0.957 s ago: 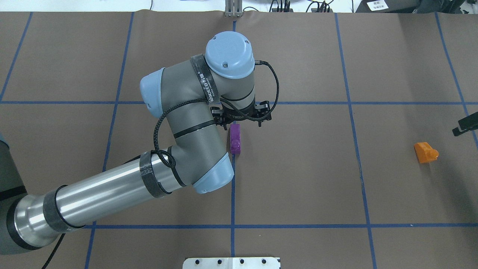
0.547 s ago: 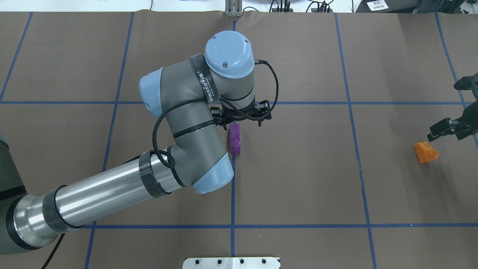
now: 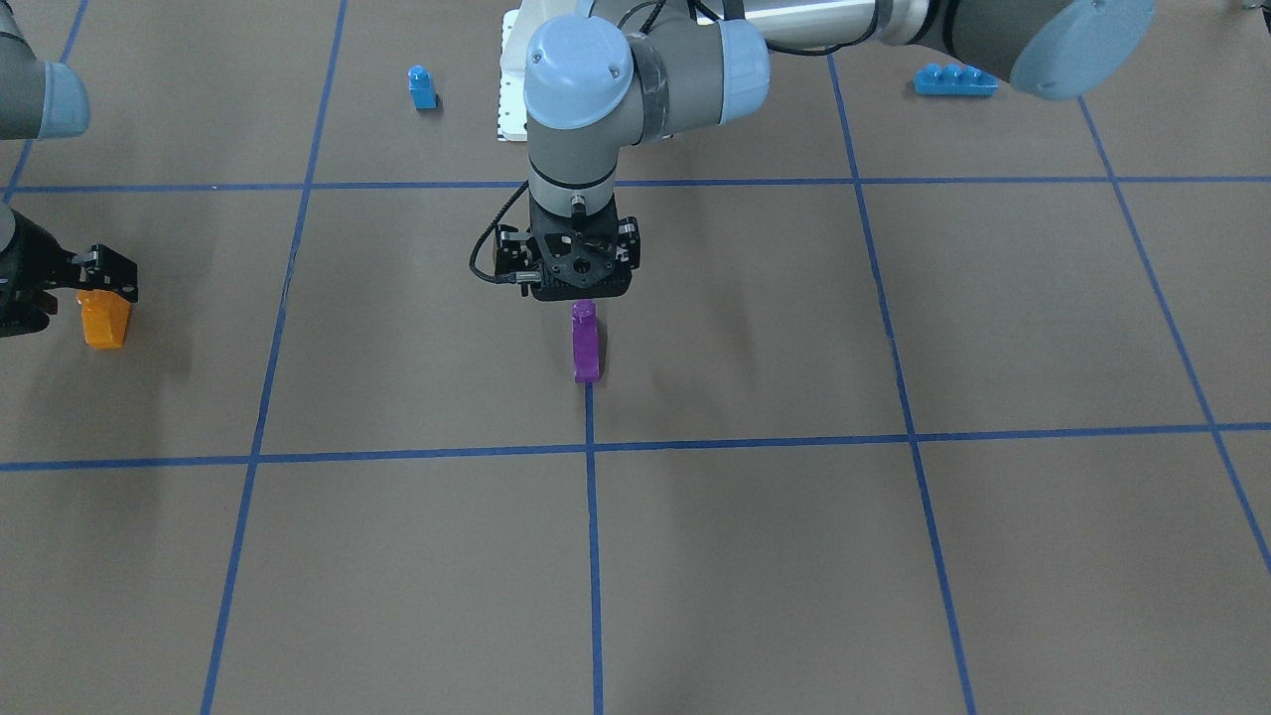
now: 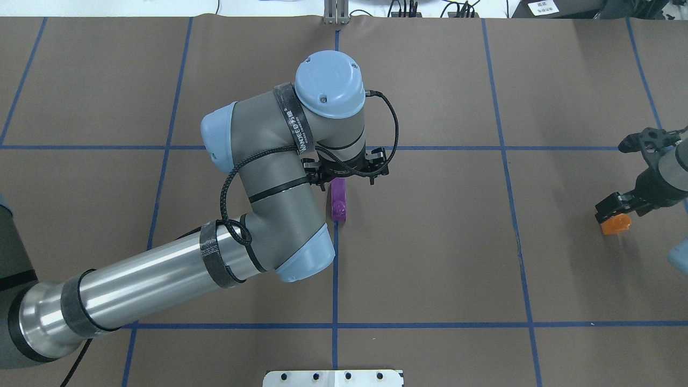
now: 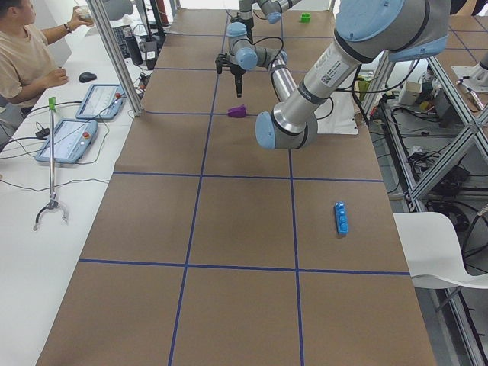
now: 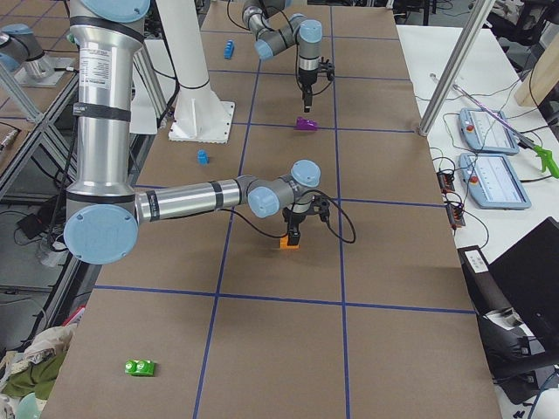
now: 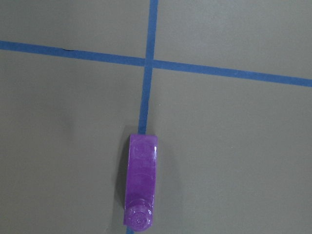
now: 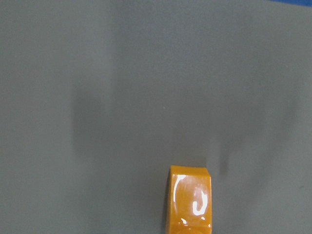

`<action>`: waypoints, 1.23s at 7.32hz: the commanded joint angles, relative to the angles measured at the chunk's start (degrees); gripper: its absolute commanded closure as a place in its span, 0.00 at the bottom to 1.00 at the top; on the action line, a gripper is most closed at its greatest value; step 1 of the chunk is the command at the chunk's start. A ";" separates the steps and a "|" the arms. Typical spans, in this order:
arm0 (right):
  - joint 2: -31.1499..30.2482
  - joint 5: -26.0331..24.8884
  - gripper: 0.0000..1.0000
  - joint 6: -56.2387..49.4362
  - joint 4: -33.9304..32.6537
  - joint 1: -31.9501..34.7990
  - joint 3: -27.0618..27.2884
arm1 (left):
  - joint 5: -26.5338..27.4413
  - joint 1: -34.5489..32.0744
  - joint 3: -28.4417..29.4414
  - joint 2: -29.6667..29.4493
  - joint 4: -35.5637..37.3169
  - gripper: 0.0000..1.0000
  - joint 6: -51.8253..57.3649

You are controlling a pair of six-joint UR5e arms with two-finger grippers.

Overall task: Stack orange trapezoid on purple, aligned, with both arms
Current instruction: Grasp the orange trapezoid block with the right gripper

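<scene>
Pre-grasp | left gripper [image 3: 581,281] hangs over purple brick [image 4: 338,200] on bench [image 4: 430,258], likely to steady it; fully open | right gripper [image 4: 613,208] just above orange trapezoid [image 4: 615,224], well apart from purple brick; fully open.

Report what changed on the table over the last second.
The right tool swept in from the right edge of the overhead view and now hangs over the small glossy orange trapezoid brick, covering part of it; it is open and grips nothing. The orange brick and the glossy purple sloped brick lie where they were, and the left tool barely shifted above the purple one.
</scene>
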 commanded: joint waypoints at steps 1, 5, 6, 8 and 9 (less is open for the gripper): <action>-0.63 -0.83 0.07 -2.53 0.02 -0.45 -1.18 | 0.01 0.08 -0.01 0.54 -0.07 0.00 -0.02; 0.25 -0.83 0.27 -2.19 -0.07 -1.51 -3.56 | 0.01 0.16 -0.09 0.63 -0.07 0.00 -0.02; 0.25 -0.74 0.68 -2.19 -0.07 -1.51 -3.65 | 0.01 0.16 -0.09 0.63 -0.07 0.00 -0.36; 2.07 -0.65 1.00 -2.10 -0.15 -1.42 -3.56 | 0.18 0.16 -0.09 0.63 0.02 0.00 -0.54; 2.61 -0.57 1.00 -1.84 -0.15 -1.25 -2.69 | 0.18 0.08 -0.27 0.63 -0.07 0.00 -0.54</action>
